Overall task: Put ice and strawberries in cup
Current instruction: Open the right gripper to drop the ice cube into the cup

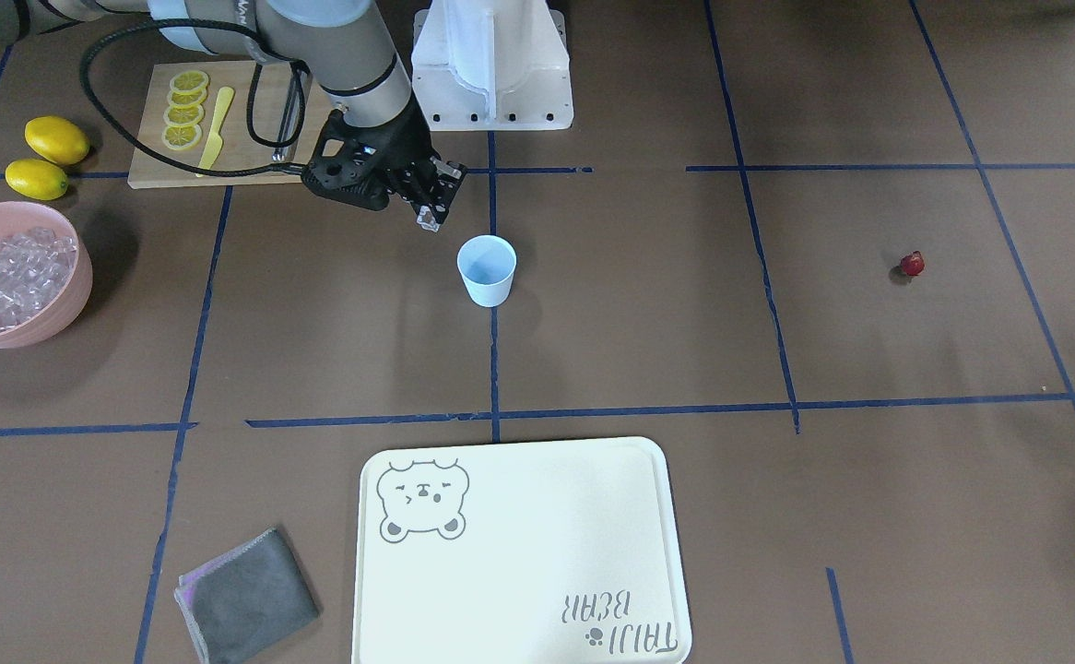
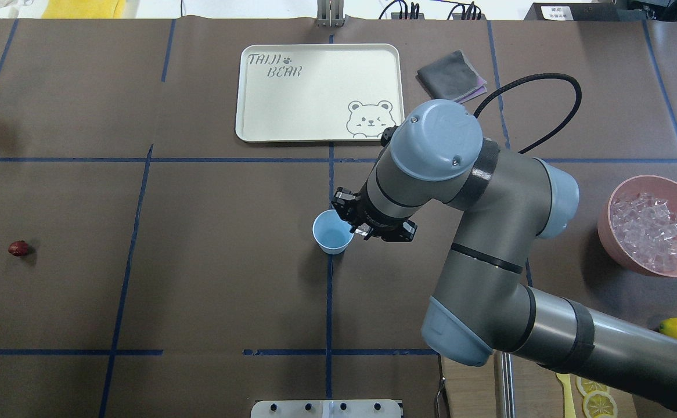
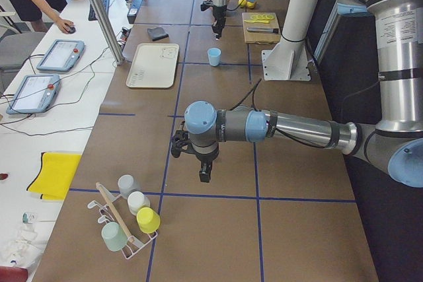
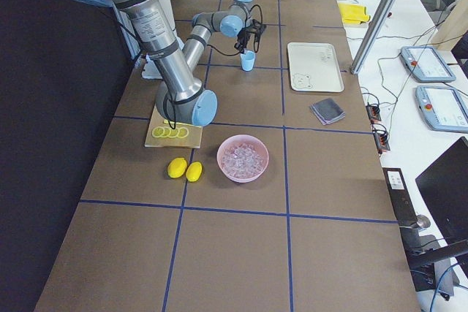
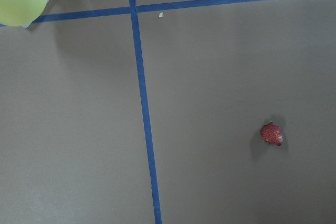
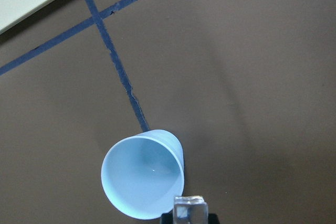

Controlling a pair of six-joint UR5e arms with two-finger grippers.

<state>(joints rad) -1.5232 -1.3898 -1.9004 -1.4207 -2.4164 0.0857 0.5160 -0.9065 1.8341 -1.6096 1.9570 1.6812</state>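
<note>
The pale blue cup (image 1: 487, 270) stands upright and empty mid-table; it also shows in the overhead view (image 2: 332, 232) and the right wrist view (image 6: 143, 176). My right gripper (image 1: 429, 217) is shut on a clear ice cube (image 6: 189, 208), held just above and beside the cup's rim on the robot's side. More ice (image 1: 7, 277) fills the pink bowl (image 2: 608, 232). The small red strawberry (image 1: 912, 265) lies alone on the table, and shows in the left wrist view (image 5: 272, 134). My left gripper (image 3: 205, 175) hangs above the table near the strawberry's end; I cannot tell whether it is open.
Two lemons (image 1: 56, 138) and a wooden cutting board (image 1: 146, 166) with lemon slices and a yellow knife lie near the ice bowl. A cream bear tray (image 1: 519, 553) and grey cloth (image 1: 244, 595) lie on the operators' side. A rack of cups (image 3: 129, 219) stands at the left end.
</note>
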